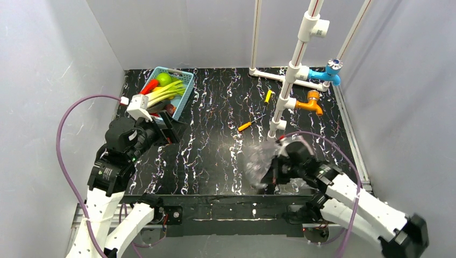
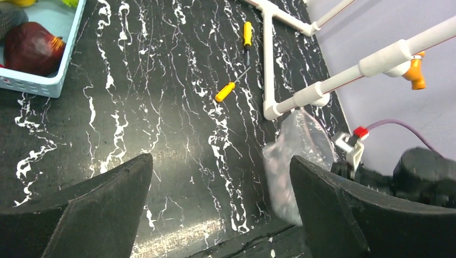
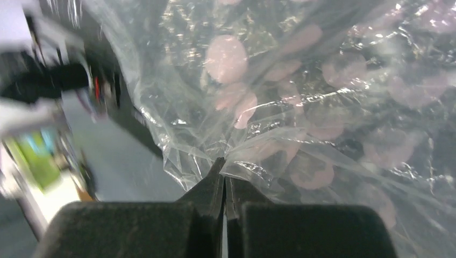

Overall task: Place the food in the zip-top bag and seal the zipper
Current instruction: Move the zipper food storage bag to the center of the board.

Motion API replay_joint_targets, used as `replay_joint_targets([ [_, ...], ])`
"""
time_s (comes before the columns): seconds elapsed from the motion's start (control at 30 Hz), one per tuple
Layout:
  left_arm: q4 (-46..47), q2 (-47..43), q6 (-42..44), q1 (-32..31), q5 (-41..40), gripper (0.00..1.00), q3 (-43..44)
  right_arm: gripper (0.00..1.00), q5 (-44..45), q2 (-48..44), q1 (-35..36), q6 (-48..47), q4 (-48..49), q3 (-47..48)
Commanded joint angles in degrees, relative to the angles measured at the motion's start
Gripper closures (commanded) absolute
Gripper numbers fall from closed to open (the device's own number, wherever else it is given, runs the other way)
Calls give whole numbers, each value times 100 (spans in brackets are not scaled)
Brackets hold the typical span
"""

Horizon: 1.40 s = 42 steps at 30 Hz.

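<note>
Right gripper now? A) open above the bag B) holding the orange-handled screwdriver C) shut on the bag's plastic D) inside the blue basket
C: the right wrist view shows the right gripper with its jaws pinched together on a fold of the zip-top bag, while the orange-handled screwdriver lies apart on its own.

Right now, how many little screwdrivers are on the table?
2. The orange-handled screwdriver lies just left of the white pipe stand; the yellow-handled screwdriver lies beyond it, farther back. The basket could hide more.

Lt blue basket [image 1: 189, 80] back-left; orange-handled screwdriver [image 1: 245, 126] & yellow tool [image 1: 268, 96] nr white pipe frame [image 1: 293, 70]
</note>
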Motion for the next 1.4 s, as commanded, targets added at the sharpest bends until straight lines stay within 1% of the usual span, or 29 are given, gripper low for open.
replay_joint_targets([
  [0.0,39,33,0,30,-115,0,-105,99,538,1154,2210,-14,1379,482],
  [0.07,10,0,-60,32,-122,1,-138,99,964,2231,3116,-361,1282,1251],
  [0.13,-33,-39,-110,29,-159,0,-158,99,1235,3142,3526,-701,1156,2081],
  [0.23,-168,-83,-165,25,-217,1,-112,99,1160,4284,3650,-1253,1227,3136],
  [0.3,-337,-84,-171,28,-234,1,19,99,1310,4712,3648,-1543,1011,3613],
  [0.37,-540,-105,-128,25,-283,1,128,99,1311,4952,3659,-1741,883,3857],
  [0.4,-629,-131,-102,25,-332,1,147,98,1243,4996,3661,-1773,921,3860],
  [0.43,-694,-156,-84,25,-397,1,151,95,1217,5014,3661,-1774,951,3834],
  [0.47,-760,-186,-73,26,-473,0,137,88,1207,5006,3654,-1747,955,3789],
  [0.5,-818,-214,-79,26,-547,1,102,77,1233,4967,3641,-1740,947,3722],
  [0.57,-843,-237,-163,32,-616,1,-11,59,1347,4837,3610,-1746,933,3515],
  [0.6,-831,-228,-231,28,-587,1,-94,54,1390,4762,3582,-1745,916,3426],
  [0.7,-681,7,-392,25,-195,1,-373,47,1548,4428,3453,-1734,803,3113],
  [0.8,-758,667,-415,31,152,1,-418,45,1599,3974,3141,-1720,773,2687],
  [0.87,-852,1128,-377,31,173,0,-387,43,1548,3686,2806,-1724,815,2381],
  [0.9,-880,1262,-381,28,64,1,-397,43,1378,3554,2624,-1755,818,2265],
  [0.97,-939,1531,-364,26,-244,1,-386,36,747,3252,2373,-1982,974,2045],
  [1.03,-1079,1803,-403,26,-718,0,-322,30,314,3084,2393,-2128,1178,1961],
  [1.1,-1298,2094,-711,27,-1610,1,-238,25,139,3014,2398,-2095,1478,1880],
  [1.23,-1686,2531,-1123,32,-2900,1,-287,23,122,3124,2398,-1898,1782,1914],
  [1.3,-1554,2599,-1252,26,-3436,0,-484,23,-110,3277,2398,-1838,2000,1907],
  [1.37,-1180,2695,-1201,31,-3720,0,-684,23,-192,3402,2398,-1802,2055,1914],
])
